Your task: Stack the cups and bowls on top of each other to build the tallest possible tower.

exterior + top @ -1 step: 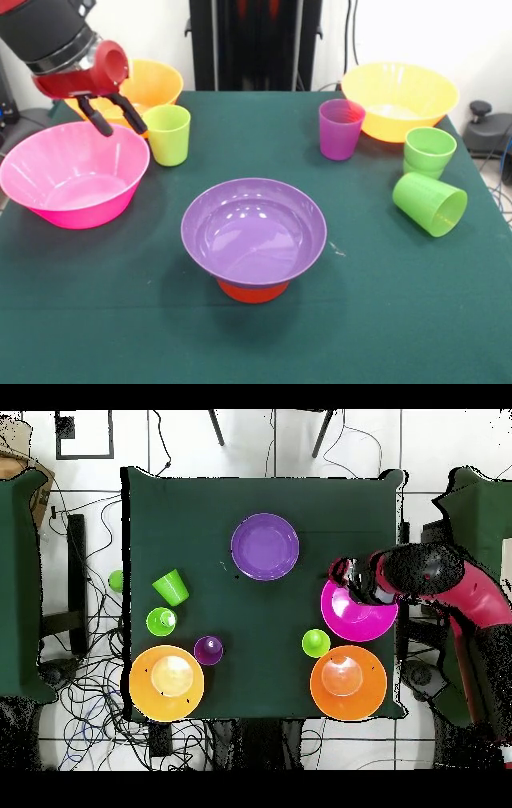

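Observation:
At the table's middle a purple bowl (254, 230) (265, 546) rests on a small orange bowl (253, 290) turned upside down. My gripper (114, 120) (340, 572) hangs open and empty over the near rim of the big pink bowl (74, 172) (358, 612). A yellow-green cup (169, 134) (316, 643) stands upright on the table just beside it. Behind the gripper sits an orange-yellow bowl (152, 84) (348, 682). A second orange-yellow bowl (400, 100) (166, 682) is at the other back corner, with a purple cup (340, 128) (208, 650) next to it.
One green cup (429, 150) (161, 621) stands upright near the table's side edge. Another green cup (430, 203) (171, 587) lies on its side close by. A small green thing (116, 580) shows just off that edge in the overhead view.

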Controlling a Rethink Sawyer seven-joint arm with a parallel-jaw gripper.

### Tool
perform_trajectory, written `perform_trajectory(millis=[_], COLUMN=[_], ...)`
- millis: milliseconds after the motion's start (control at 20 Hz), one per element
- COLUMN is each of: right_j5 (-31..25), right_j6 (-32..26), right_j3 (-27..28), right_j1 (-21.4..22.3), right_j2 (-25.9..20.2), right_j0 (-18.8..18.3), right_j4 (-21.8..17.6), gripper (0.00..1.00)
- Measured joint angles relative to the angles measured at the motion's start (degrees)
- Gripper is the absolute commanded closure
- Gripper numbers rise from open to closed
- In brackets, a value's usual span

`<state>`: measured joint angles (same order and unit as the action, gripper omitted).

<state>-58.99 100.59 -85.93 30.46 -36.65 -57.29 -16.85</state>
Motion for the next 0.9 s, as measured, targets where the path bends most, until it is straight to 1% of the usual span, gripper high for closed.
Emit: perform_trajectory(millis=[250,350,400,700,850,900], right_j5=[4.35,5.01,6.33,7.08,7.09,7.08], right_j6=[0.00,0.00,0.00,0.00,0.00,0.00], right_j3=[-4.91,-6.05,-8.52,-12.17,-13.92,-15.14], right_j1=[0.27,0.36,0.64,1.23,1.98,3.09], right_j2=[-0.01,-0.02,-0.01,-0.05,-0.21,-0.34], right_j0=[0.00,0.00,0.01,-0.08,-0.76,-1.59], right_j4=[-0.02,-0.01,0.01,0.08,0.33,0.43], gripper=[0.00,0.00,0.00,0.00,0.00,0.00])
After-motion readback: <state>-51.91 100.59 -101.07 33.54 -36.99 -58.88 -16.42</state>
